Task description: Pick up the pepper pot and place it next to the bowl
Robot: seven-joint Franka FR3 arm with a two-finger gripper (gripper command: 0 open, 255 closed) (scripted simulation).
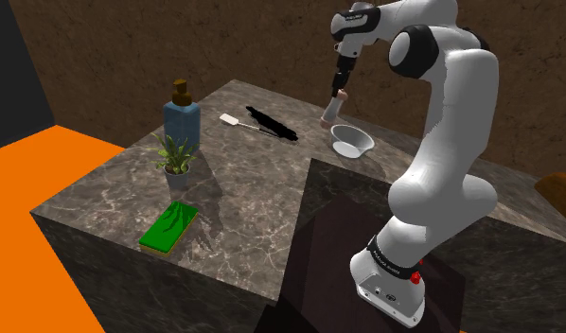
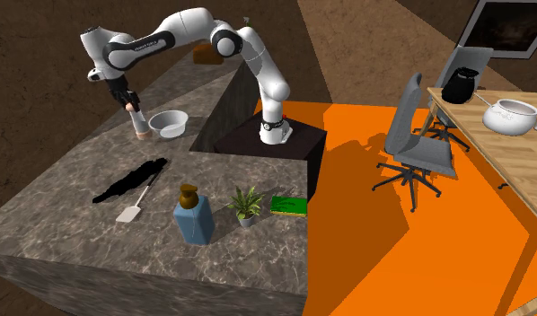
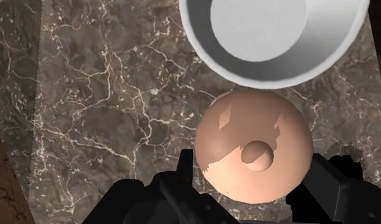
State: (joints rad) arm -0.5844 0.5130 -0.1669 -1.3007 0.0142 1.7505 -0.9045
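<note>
**Shoulder view, from its left to its right.** A green pad [image 1: 168,228] lies flat on the marble counter [image 1: 243,203], farther from the pincer [image 1: 339,93] than any other item there. A potted plant [image 1: 175,156] and a blue bottle [image 1: 182,123] with a brown cap stand upright close together, well apart from the pincer. A spatula [image 1: 257,123] with a white blade and a dark handle lies flat between the bottle and the pincer. The pincer points downward and is clenched on the pepper pot [image 1: 335,111], which hangs slightly tilted below the hand. Whether its base meets the counter cannot be told. A white bowl [image 1: 352,141] rests on the counter just beside the pot, on the side toward the stand [image 1: 328,227]. The white arm [image 1: 442,132] arches from the stand up to the pincer.

**Second exterior view, from its left to its right.** The pincer [image 2: 132,101] grips the pepper pot [image 2: 142,124], with the bowl [image 2: 171,123] just beside it. Well apart from the pincer stand a grey office chair [image 2: 419,139] and a wooden table [image 2: 500,171]. The table carries a black kettle [image 2: 460,85] and a white lidded dish [image 2: 512,115].

**Wrist view.** The black fingers [image 3: 332,184] flank the pot's peach domed top [image 3: 251,145]. The bowl [image 3: 199,25] lies directly ahead of the pincer, close beside the pot.
</note>
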